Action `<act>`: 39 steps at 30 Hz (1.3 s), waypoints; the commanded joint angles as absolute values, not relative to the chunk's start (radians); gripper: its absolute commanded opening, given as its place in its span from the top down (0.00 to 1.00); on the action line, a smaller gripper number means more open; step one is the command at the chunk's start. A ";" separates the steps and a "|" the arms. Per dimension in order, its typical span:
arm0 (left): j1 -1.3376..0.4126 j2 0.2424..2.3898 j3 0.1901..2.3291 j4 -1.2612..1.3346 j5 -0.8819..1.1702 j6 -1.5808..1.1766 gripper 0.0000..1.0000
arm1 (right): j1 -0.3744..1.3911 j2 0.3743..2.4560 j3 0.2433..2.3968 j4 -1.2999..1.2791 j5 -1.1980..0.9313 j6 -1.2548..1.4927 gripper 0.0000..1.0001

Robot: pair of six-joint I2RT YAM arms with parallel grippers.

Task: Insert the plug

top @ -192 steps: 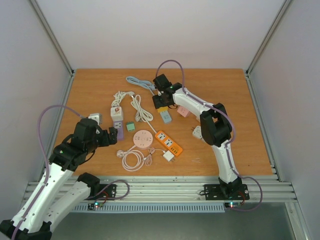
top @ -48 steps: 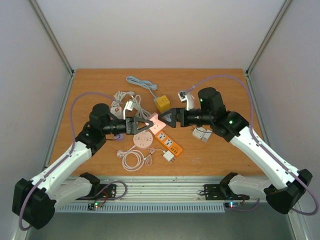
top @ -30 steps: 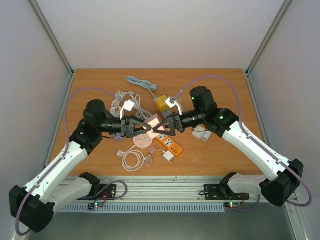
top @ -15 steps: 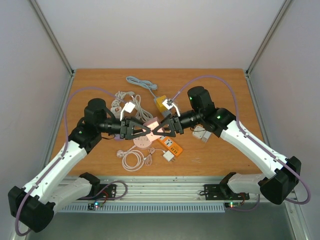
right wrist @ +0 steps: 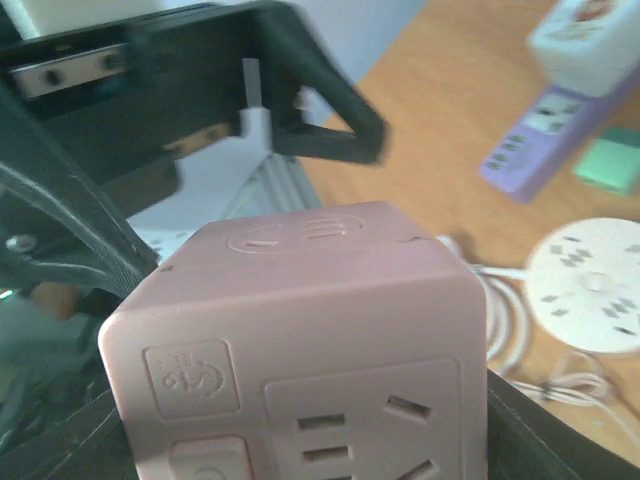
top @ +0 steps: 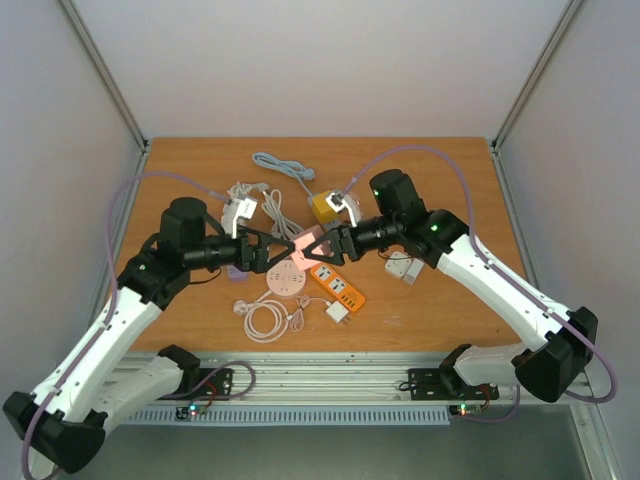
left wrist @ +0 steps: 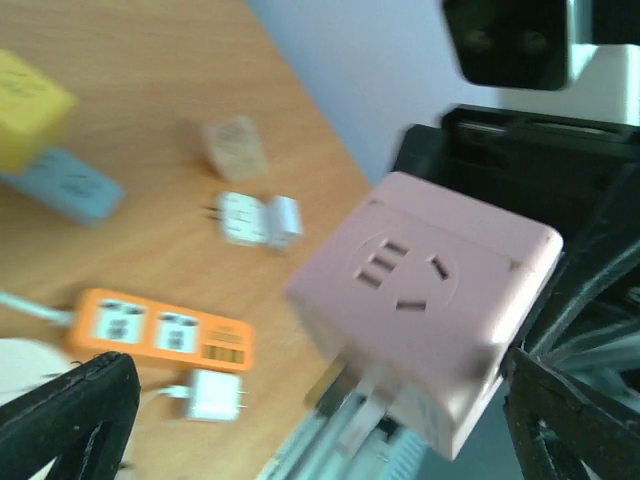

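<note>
Pink cube adapter (top: 302, 243) in mid-air above the counter (top: 450, 180), roughly over the round white socket (top: 287, 279) and just beside the orange power strip (top: 338, 285). Right claw (top: 315, 247) clamped on two opposite side faces of the cube. Left claw (top: 280, 250) spread wide and facing the cube from the other side, holding nothing, its fingers apart from the pink faces judging by the left wrist view. Metal prongs (left wrist: 345, 385) visible, blurred, at the lower edge of the cube. Step in hand, by judgement: carriage of the adapter by the right claw alone towards a receiving outlet; choice between strip and round socket not determinable here. For a clean result: draw the left claw straight back before any rotation of the cube, clear of its corners; hold the pinch on the flat faces, not the edges; turn the prongs downward and match their pattern to the slots before descent; press vertically, without rocking. Probable use for the free left claw: bracing the loose outlet against sliding on the counter.
</note>
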State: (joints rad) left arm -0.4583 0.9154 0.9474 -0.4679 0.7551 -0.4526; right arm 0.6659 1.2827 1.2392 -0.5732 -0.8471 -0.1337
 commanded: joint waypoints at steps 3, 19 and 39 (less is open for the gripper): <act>-0.453 0.788 0.998 -0.673 0.188 -0.385 0.01 | 0.648 1.362 1.336 -0.756 -0.466 -0.212 0.69; -0.453 0.580 0.925 -0.871 -0.091 -0.376 0.01 | 0.560 1.691 1.521 -0.853 -0.083 -0.352 0.68; -0.453 0.544 0.816 -0.847 -0.092 -0.304 0.01 | 0.491 1.950 1.687 -0.938 -0.143 -0.396 0.67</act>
State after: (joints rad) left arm -0.4549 0.5278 0.8169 -0.8726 -0.0784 -0.3214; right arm 0.4973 1.9388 1.6279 -0.9157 -0.1226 -0.3790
